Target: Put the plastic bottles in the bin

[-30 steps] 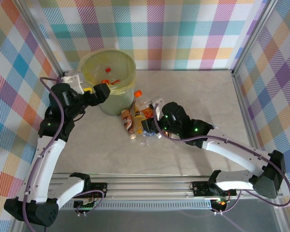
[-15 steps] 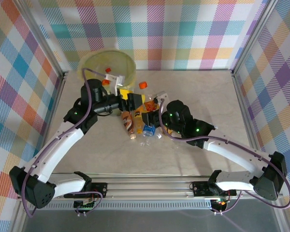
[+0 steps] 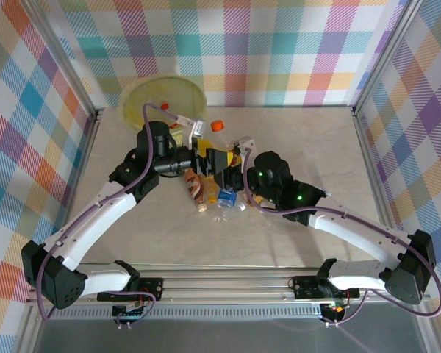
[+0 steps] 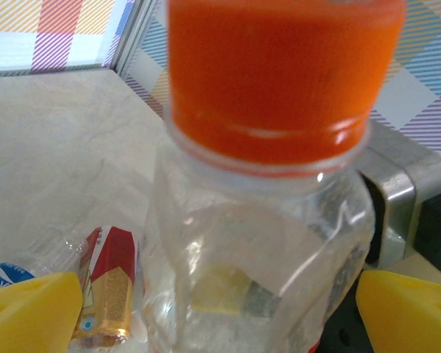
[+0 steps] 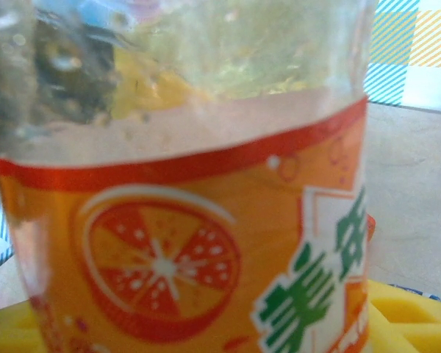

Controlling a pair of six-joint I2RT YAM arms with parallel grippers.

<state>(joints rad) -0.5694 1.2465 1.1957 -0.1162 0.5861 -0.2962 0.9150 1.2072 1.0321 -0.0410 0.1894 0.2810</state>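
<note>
left hand [image 3: 209, 156] spread wide either side of an upright clear bottle with an orange cap [image 4: 268, 243], near the bin [image 3: 134, 99]. right hand [image 3: 234, 173] clenched on an orange-labelled bottle [image 5: 176, 257], beside other bottles [image 3: 206, 197] on the worktop [image 3: 309, 140].

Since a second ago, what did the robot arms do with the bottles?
The left gripper swung from over the bin to the bottle pile. Its open jaws straddle an orange-capped bottle, not gripped. The right gripper rose a little, clamped on the orange-label bottle. The bin stayed.
</note>
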